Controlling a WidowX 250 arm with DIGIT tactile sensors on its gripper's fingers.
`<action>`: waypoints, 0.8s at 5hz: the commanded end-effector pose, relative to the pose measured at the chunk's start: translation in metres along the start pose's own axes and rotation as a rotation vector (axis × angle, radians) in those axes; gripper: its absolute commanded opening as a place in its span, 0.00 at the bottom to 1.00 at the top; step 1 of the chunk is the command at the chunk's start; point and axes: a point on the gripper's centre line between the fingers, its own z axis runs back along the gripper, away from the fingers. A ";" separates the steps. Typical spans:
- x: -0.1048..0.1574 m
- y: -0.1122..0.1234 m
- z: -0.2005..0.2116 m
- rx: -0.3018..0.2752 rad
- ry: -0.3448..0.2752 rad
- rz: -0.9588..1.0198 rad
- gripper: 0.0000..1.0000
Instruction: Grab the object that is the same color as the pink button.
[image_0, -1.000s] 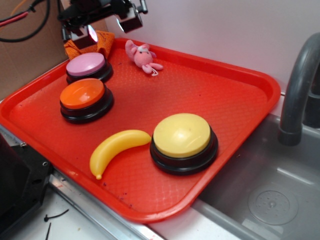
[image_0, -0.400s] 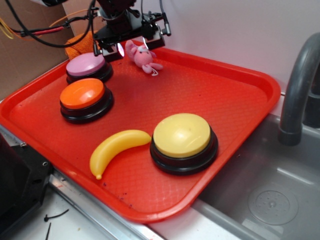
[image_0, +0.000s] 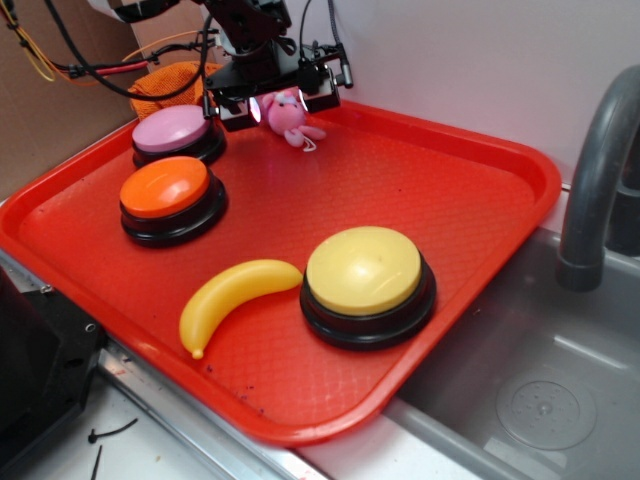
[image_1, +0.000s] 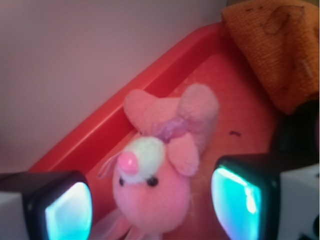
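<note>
The pink plush bunny (image_0: 290, 115) lies at the back of the red tray (image_0: 430, 180), just right of the pink button (image_0: 175, 130). My gripper (image_0: 275, 103) hangs right over the bunny, open, with its lit pads on either side. In the wrist view the bunny (image_1: 152, 185) fills the gap between the two glowing fingers (image_1: 67, 212), ears pointing away from the tray's rim, and my gripper (image_1: 152, 207) straddles its head without touching it.
An orange button (image_0: 170, 195), a yellow button (image_0: 365, 275) and a plastic banana (image_0: 235, 295) sit on the tray. An orange cloth (image_0: 165, 80) lies behind the pink button. A grey faucet (image_0: 600, 170) and sink (image_0: 540, 400) are at right. A white wall backs the tray.
My gripper has swung right from over the orange cloth and come down around the bunny. The bunny has not moved.
</note>
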 end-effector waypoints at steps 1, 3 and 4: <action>0.026 0.004 -0.001 0.031 -0.084 0.040 1.00; 0.025 0.006 -0.004 0.025 -0.060 0.011 0.00; 0.024 0.003 0.007 0.001 0.028 -0.151 0.00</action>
